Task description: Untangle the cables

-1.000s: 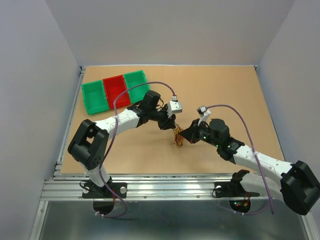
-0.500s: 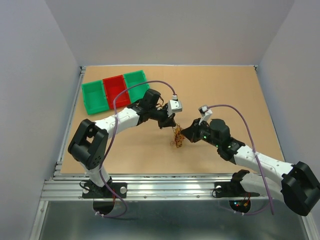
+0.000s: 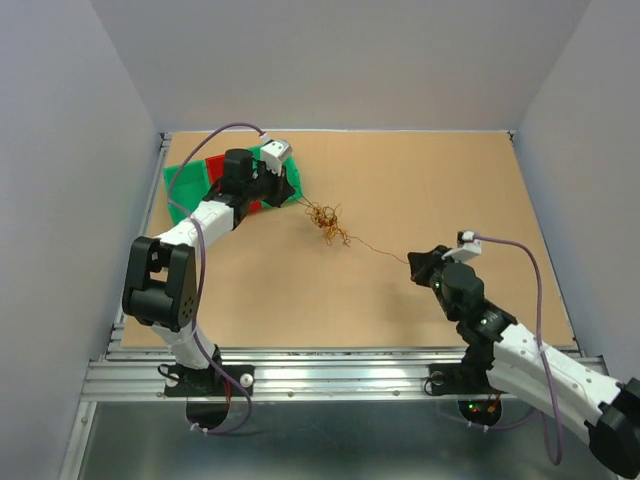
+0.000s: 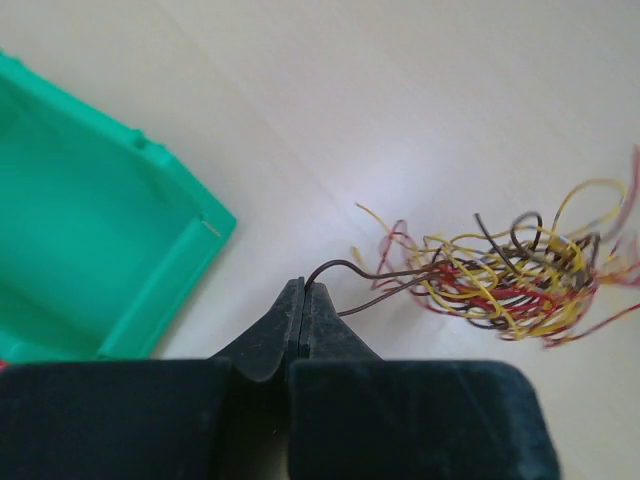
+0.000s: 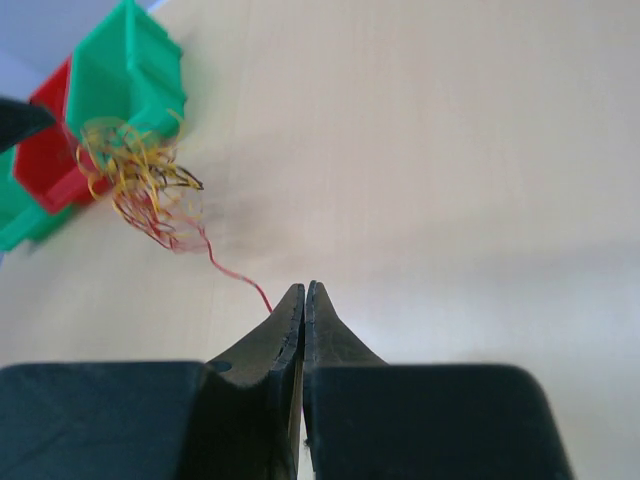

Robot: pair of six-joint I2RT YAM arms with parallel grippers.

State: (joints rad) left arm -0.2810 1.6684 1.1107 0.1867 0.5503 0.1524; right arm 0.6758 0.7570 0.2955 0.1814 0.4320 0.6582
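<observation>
Now | left pincer (image 4: 304,286) and right pincer (image 5: 304,288) each clamp one strand | cables (image 4: 500,275) clump between them | best to part slowly and evenly

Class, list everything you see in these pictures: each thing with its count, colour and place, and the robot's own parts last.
cables: one tangled clump of thin strands; yellow, red, dark brown; mid-table, between the grippers.
bins: three in a row; green, red, green; back-left corner, partly hidden by the left arm.
table: one; tan; enclosed by grey walls.
rail: one; silver; near edge.
lilac leads: two; one along each arm.
arms: two; white and black; bolted at the near edge.
left gripper: black; shut on a dark brown strand, beside a green bin.
right gripper: black; shut on a red strand, right of centre.
</observation>
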